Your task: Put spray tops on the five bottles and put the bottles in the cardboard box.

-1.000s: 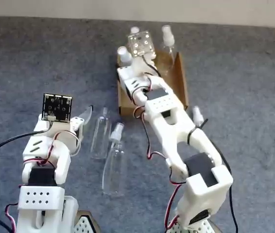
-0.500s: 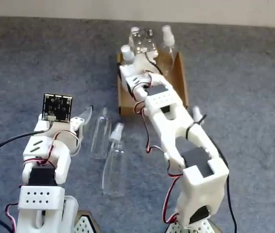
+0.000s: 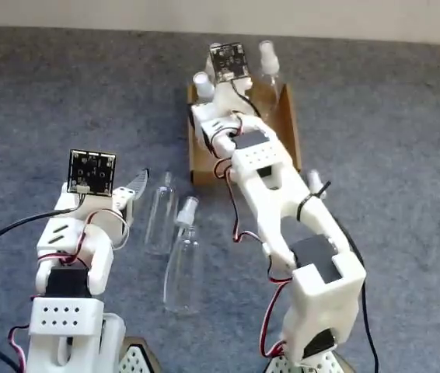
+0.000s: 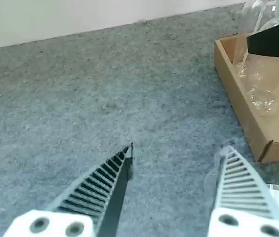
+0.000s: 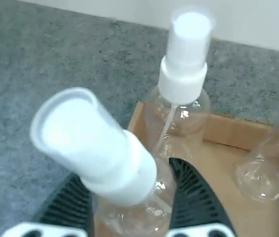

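At the left, the left arm [image 3: 80,249] sits low over the grey carpeted counter [image 3: 49,101]. Its jaws are spread wide with nothing between them, only bare carpet. Just to its right, two clear plastic bottles lie side by side on the counter, well short of the box. One is a slim bottle with a bare open neck [image 3: 160,216]. The other, nearer the arm bases, is a bottle already wearing a white spray top [image 3: 182,264]. Further right stands the shallow brown cardboard box [image 3: 291,136], with the right arm [image 3: 270,186] stretched along it toward its far end. That arm's jaws are pinching a clear bottle with a white spray top [image 5: 105,158] around its shoulder, at the box's far-left corner. Its base is hidden, so I cannot tell whether it rests on the box floor. Beyond it, an upright capped clear bottle [image 5: 181,98] stands in the box. A third clear bottle [image 5: 270,163] sits at the right, its top cut off in the wrist view. Right of the arm, a loose white spray top [image 3: 316,184] lies on the counter. By my reckoning the job is a little past halfway. Two bottles are boxed and a third is being placed. One capped bottle waits to be carried over. The bare bottle needs that loose top before it can follow.
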You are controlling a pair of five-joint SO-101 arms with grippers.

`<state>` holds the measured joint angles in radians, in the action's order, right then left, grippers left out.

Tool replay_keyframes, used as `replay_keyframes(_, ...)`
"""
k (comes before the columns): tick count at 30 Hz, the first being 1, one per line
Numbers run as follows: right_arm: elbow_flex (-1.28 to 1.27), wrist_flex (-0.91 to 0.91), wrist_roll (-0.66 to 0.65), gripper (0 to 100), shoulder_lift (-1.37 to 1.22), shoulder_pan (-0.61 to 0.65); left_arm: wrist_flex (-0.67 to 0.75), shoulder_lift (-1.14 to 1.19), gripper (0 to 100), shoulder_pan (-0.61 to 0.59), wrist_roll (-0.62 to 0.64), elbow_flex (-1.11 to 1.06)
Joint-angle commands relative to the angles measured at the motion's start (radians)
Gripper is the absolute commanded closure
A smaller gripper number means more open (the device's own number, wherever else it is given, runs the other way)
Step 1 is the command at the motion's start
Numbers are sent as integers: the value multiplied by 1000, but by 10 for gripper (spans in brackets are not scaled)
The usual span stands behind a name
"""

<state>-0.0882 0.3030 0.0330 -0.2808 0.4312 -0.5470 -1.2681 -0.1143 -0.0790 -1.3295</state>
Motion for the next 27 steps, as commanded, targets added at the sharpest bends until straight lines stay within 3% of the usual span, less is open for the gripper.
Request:
replay_keyframes(1,59,1,9,932,16,-12,21,2,745,16,-8,5)
replay_keyframes(5,59,1,9,849,16,-12,21,1,745,16,-8,5)
replay_keyframes(18,59,2,9,840,22,15,21,1,745,16,-8,5)
replay_keyframes(27,68,77,11,738,25,15,21,-1,745,16,-8,5)
